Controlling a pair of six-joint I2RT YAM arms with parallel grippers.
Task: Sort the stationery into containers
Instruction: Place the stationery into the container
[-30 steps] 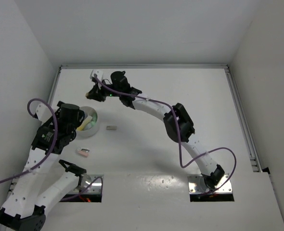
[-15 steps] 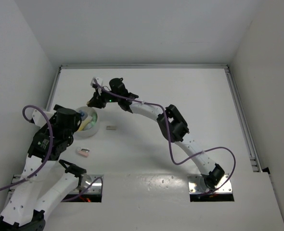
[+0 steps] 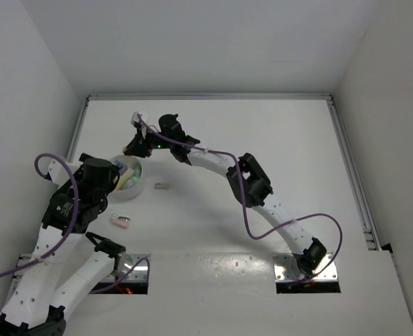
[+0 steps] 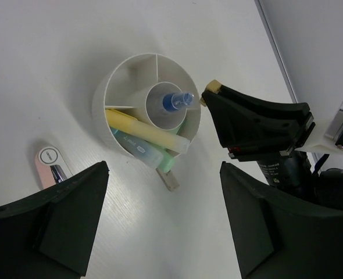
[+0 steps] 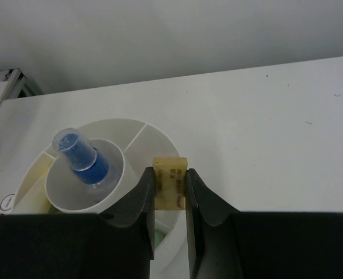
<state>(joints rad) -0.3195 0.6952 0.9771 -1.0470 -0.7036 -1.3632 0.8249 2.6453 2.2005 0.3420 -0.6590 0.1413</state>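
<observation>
Right pincer (image 5: 169, 173) brought tan block (image 5: 170, 190) to bowl (image 4: 122, 81); pen (image 4: 176, 101), markers (image 4: 142, 129) inside.

From above, the left arm's wrist covers the near-left part of the bowl (image 3: 139, 185), so its contents cannot be seen there. The tan block the right gripper (image 3: 132, 145) pinches looks small from there. In the left wrist view only a corner of the tan block (image 4: 213, 87) pokes past that gripper's black body. The pink block (image 4: 48, 161) slips partly under a finger (image 4: 61, 221) of the left gripper (image 4: 164, 167) (both fingers run off the bottom edge). In the right wrist view the fingers (image 5: 138, 203) hide the tan block's lower end and the bowl's near rim. The block's printing is too blurred to read.
</observation>
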